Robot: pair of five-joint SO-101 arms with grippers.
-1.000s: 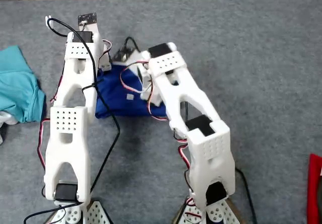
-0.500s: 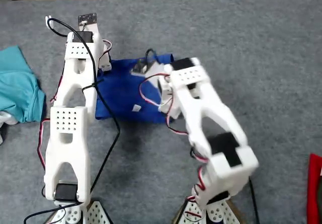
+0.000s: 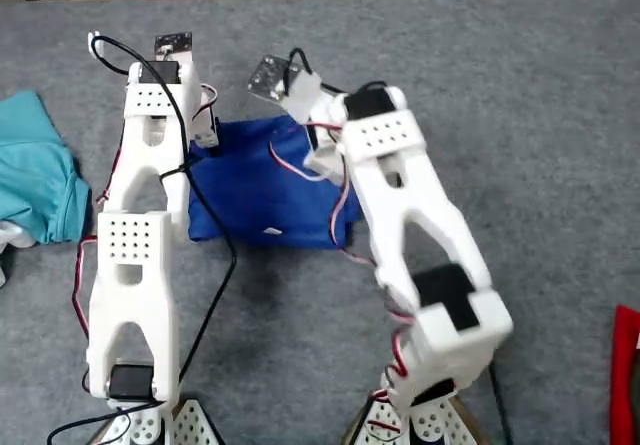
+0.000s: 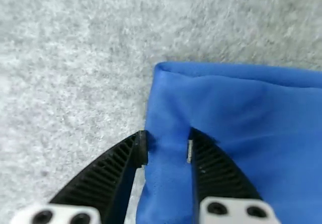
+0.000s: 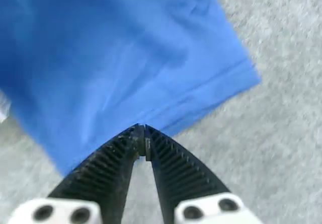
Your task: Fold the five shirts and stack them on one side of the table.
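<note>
Table: grey, with a nappy, carpet-like surface.
Blue shirt: smooth knit, folded to a rough rectangle, lying flat between the two white arms.
Left gripper: black ribbed fingers part open, straddling a raised ridge of the blue shirt beside its corner.
Right gripper: tips pressed together over the stitched hem of the blue shirt; it seems to hold no cloth, though that is hard to judge.
Count: one blue shirt, one crumpled teal shirt at the table's left edge, and one red cloth at the right edge.
Views: the high view takes in the teal and red pieces. The wrist views give the hem stitching and the finger ribs.
</note>
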